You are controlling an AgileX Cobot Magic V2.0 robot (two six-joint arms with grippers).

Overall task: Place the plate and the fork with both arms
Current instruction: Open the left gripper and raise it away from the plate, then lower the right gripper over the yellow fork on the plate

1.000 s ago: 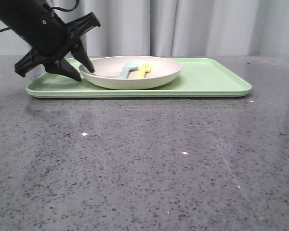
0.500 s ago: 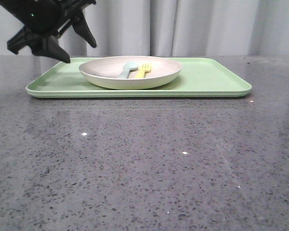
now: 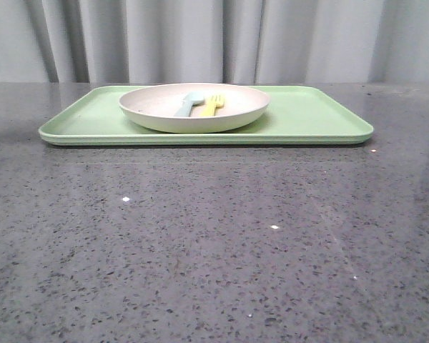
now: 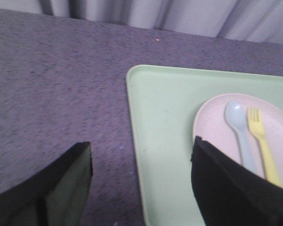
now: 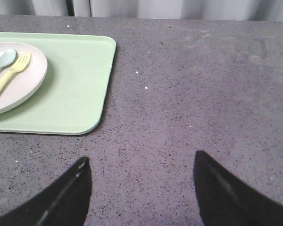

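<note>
A dark speckled tabletop [image 3: 214,250] carries everything, with pale curtains [image 3: 272,39] hanging behind it. On its far half lies a long green tray [image 3: 314,118], flat, with a low raised rim. The plate [image 3: 194,107] sits on the tray, left of the tray's middle, its rim clear of the tray's edges. Inside the plate lie a pale blue spoon [image 3: 188,104] and the yellow fork [image 3: 214,105], side by side and nearly parallel, the spoon to the left, the fork's tines pointing away from the robot.

Neither arm shows in the front view. The left claw [image 4: 141,188] hangs over the tray's left edge, fingers spread wide with nothing between them, one finger over bare tabletop and the other overlapping the plate. The right claw [image 5: 141,188] is likewise spread and empty, above bare tabletop beside the tray's right end.
</note>
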